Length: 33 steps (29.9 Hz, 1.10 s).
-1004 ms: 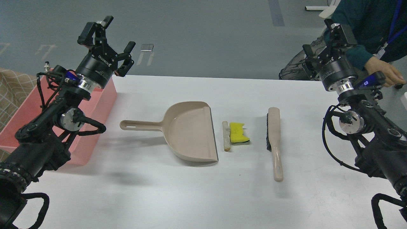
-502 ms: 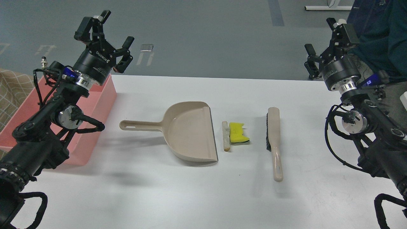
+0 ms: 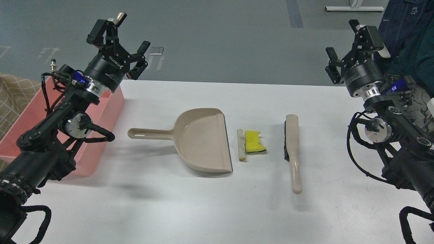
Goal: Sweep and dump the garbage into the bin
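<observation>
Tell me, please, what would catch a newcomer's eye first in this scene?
Probably the yellow sponge at the table's centre, beside an off-white wedge, lying between the dustpan on the left and the brush on the right. Next, the pink bin at the table's left edge. The left gripper and right gripper are raised at either side, fingers open and empty.

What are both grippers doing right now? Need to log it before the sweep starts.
Left gripper: open, holding nothing.
Right gripper: open, holding nothing.
</observation>
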Available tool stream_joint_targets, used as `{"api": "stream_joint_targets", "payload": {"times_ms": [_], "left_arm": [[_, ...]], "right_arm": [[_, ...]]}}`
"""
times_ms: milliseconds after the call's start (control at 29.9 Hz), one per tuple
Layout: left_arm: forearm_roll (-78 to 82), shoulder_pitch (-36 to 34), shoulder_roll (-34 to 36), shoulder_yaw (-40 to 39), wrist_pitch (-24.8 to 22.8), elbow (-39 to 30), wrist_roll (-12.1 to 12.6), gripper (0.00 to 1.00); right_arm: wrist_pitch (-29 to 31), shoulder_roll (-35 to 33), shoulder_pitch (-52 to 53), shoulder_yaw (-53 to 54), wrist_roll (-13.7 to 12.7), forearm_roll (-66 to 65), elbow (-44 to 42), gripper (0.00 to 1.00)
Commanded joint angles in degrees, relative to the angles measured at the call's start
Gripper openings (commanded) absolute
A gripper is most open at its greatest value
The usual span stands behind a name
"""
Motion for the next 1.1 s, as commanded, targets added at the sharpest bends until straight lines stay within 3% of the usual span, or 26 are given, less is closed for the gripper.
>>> {"api": "stream_joint_targets", "payload": {"times_ms": [0, 769, 937, 1070], "left_arm": [[0.1, 0.1, 0.4, 0.1, 0.3, -1.2, 0.2, 0.98], [0.3, 0.6, 2.7, 3.4, 2.5, -4.3, 0.3, 0.98], [3.0, 3.3, 7.5, 3.8, 4.6, -12.3, 0.4, 0.98], [4.4, 8.3, 15.3, 5.2, 9.4, -24.0, 0.6, 0.98]], "right_arm": [[0.0, 0.0, 0.0, -0.1, 0.0, 0.0, 0.0, 1.0], [0.0, 0.0, 0.1, -0.3, 0.0, 0.0, 0.1, 1.0], [0.0, -0.1, 0.2, -0.3, 0.0, 0.0, 0.1, 1.0], [0.0, -0.1, 0.3, -0.3, 0.0, 0.0, 0.1, 1.0]]}}
